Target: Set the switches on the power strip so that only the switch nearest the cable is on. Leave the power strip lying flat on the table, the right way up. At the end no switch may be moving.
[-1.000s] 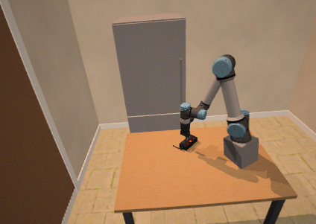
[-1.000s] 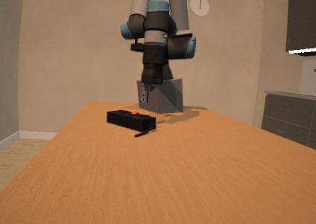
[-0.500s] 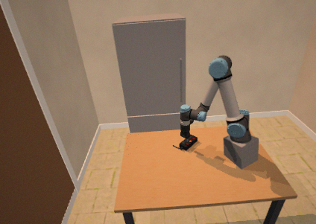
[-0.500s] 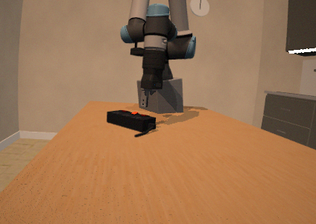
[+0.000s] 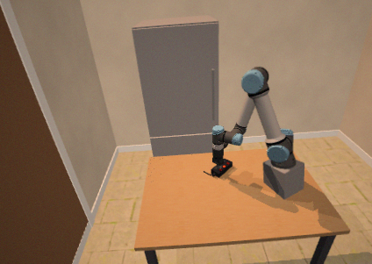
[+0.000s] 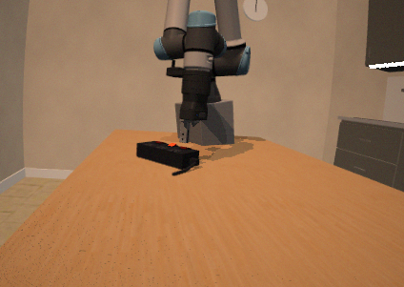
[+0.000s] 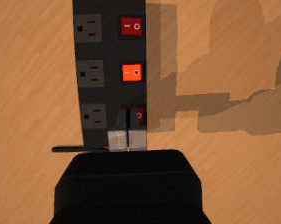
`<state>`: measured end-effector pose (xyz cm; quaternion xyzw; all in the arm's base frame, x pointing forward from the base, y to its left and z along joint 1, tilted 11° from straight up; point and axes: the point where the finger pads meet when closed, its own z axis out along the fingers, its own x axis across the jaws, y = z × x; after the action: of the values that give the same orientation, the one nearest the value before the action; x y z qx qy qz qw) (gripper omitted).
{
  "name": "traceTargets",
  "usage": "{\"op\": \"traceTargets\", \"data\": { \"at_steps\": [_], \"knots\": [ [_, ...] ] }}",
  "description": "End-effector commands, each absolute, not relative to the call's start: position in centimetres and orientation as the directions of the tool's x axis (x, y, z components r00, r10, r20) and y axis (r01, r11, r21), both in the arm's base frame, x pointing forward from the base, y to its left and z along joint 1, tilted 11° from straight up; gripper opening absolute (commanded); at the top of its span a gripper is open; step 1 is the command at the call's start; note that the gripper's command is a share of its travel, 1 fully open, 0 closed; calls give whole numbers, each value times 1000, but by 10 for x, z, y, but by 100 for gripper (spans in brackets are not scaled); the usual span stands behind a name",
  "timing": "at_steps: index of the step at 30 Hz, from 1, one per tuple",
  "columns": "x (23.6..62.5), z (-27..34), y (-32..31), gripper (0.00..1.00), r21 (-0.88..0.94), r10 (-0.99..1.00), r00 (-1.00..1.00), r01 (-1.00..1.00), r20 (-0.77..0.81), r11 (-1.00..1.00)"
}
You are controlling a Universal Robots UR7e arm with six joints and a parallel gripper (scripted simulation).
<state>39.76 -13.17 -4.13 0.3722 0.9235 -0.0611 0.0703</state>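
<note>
Power strip: a black power strip lay flat, face up, on the desk, toward the far side of the board in the top view, with a column of three outlets beside a column of three switches.
Far switch: the far switch, at 12 o'clock in the wrist view, was dark red.
Middle switch: the middle switch glowed bright orange-red.
Near switch: the near switch was dark and partly hidden behind the fingers.
Cable: a short black cable left the strip's near end toward 9 o'clock.
Gripper: the gripper had its fingers pressed together, pinching nothing, tips over the strip's cable end; whether they touched it could not be told.
Arm base: a grey pedestal stood on the desk at 3 o'clock of the strip in the top view.
Backdrop: a grey cabinet stood behind the desk.
</note>
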Motion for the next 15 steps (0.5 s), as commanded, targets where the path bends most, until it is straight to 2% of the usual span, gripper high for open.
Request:
{"op": "traceTargets", "data": {
  "at_steps": [1, 15],
  "knots": [
    [398, -45, -133, 0, -60, 679, -713, 696, -177, 716],
    [399, -48, -133, 0, -60, 679, -713, 696, -177, 716]
  ]
}}
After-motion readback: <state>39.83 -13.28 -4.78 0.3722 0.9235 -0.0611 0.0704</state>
